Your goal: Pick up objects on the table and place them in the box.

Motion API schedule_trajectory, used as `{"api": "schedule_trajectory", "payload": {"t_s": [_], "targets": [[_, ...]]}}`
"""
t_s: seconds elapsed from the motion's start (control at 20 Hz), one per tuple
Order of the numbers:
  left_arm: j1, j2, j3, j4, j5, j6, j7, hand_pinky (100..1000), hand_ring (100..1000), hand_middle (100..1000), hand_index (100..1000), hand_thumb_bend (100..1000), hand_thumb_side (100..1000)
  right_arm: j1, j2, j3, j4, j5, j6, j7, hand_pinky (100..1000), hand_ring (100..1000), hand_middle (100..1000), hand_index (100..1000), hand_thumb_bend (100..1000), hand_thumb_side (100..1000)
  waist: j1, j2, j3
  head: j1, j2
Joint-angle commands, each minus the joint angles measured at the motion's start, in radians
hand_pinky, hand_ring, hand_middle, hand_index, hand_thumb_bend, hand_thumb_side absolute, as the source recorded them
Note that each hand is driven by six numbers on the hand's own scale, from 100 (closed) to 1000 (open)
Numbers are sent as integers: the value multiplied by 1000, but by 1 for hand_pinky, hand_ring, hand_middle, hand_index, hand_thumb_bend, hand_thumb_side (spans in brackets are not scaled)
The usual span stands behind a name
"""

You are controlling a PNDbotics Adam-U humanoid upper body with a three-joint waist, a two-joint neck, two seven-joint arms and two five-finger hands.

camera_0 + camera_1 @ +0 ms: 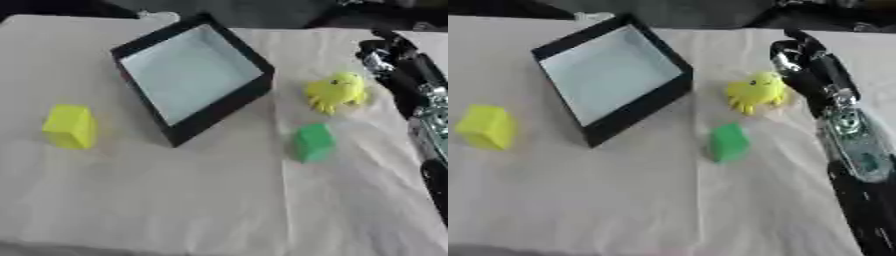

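While the right arm reaches in along the right edge of the worktop (623, 200), the right robot hand (794, 57) sits just beside the yellow octopus toy (754, 91), on its right, fingers bunched and dark against the arm; whether they are curled or relaxed, I cannot tell, and no clear contact with the toy shows. The toy lies on the pale cloth, nothing around it. Just below it, towards the near side, there's the green block (729, 142), standing free on the cloth, apart from the toy and the hand. To the left of both sits the box (254, 95), black walls, pale floor, turned at an angle so one corner points towards the near edge. Its right wall stands between the toy and the open inside. Nothing lies in it. Well off to the left, beyond the box, the yellow block (69, 126) stands alone. The left robot hand shows in neither view.
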Motion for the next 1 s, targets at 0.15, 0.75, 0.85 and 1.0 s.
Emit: {"api": "schedule_trajectory", "payload": {"t_s": [0.15,0.75,0.85,1.0], "targets": [[-11,29,2,-11,-2,-1,-2,794,616,809,794,451,647,-8,-14,-7,-10,2,-2,3,894,775,742,899,167,366,3,-13,-1,1,-1],[-22,208,-33,-29,-23,11,-60,797,625,816,807,456,649,0,-26,-7,-6,6,-2,4,895,775,741,899,158,373,12,-19,0,-9,-1],[-17,284,-45,-33,-22,16,-87,798,631,817,815,462,650,3,-29,-7,-4,7,-2,5,894,775,741,899,157,374,16,-19,2,-12,-1],[-11,409,-63,-40,-47,28,-168,802,643,818,823,465,652,5,-34,-6,-3,8,-2,5,895,775,741,899,155,374,21,-20,5,-19,-1]]}}
